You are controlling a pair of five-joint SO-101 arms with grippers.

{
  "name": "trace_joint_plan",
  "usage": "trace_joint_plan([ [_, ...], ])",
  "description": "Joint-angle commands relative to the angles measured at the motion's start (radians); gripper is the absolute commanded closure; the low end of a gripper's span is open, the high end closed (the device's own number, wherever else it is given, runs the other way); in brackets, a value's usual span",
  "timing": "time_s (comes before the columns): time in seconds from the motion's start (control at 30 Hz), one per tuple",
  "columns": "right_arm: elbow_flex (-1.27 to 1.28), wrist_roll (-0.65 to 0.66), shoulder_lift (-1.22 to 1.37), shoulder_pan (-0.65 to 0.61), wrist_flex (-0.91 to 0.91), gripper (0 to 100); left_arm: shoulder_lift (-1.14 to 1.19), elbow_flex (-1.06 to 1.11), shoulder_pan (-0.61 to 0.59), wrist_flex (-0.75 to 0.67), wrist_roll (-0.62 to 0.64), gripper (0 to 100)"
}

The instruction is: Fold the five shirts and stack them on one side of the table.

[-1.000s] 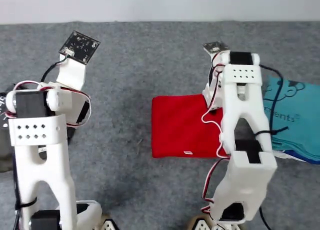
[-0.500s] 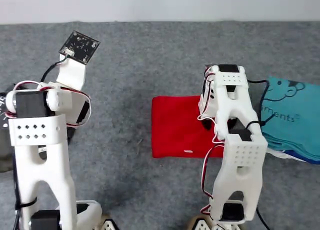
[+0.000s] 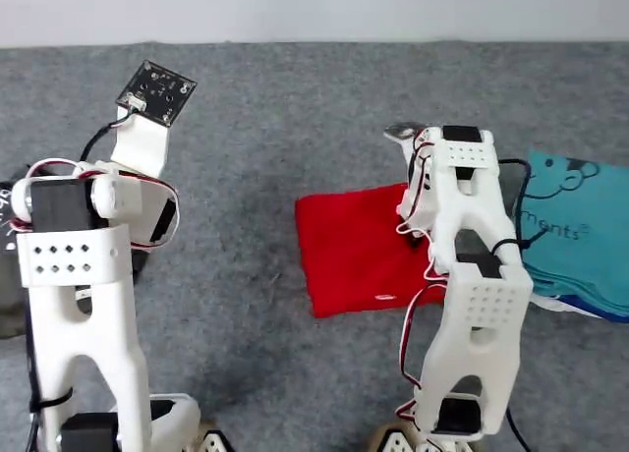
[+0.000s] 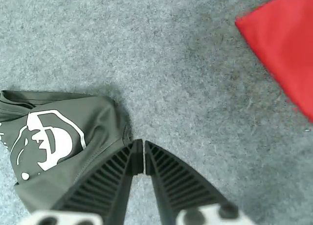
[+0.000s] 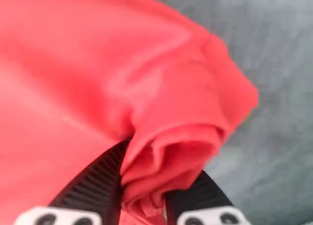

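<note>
- Right gripper (image 5: 146, 186) clamps a fold of the folded red cloth shirt (image 3: 354, 255), centre frame; its arm hides the shirt's right edge.
- Left gripper (image 4: 143, 159), tips pressed together, sits just beside a dark olive printed shirt (image 4: 58, 156) cropped lower left.

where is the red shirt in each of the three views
High view: red shirt lies right of centre, its far side under the right arm.
Left wrist view: red shirt shows one corner, across bare table from a dark green shirt.
Right wrist view: red shirt is bunched in the right gripper.
Shared landmark: the grey table.
</note>
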Motion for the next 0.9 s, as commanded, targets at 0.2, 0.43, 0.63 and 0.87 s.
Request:
trace_joint_plan([
  [0.2,-0.058,0.634,-0.125,-0.027,-0.171,98.7,-0.038,-0.005,-0.006,0.017,-0.003,99],
  [0.43,-0.068,0.428,-0.151,-0.059,-0.174,80.9,-0.038,-0.005,-0.005,0.017,-0.006,99],
  [0.63,-0.068,0.017,-0.283,-0.067,-0.173,74.8,-0.031,-0.005,-0.005,0.017,-0.008,99],
  [0.87,-0.068,-0.456,-0.418,-0.093,0.007,74.7,-0.038,-0.005,-0.005,0.017,-0.008,99],
])
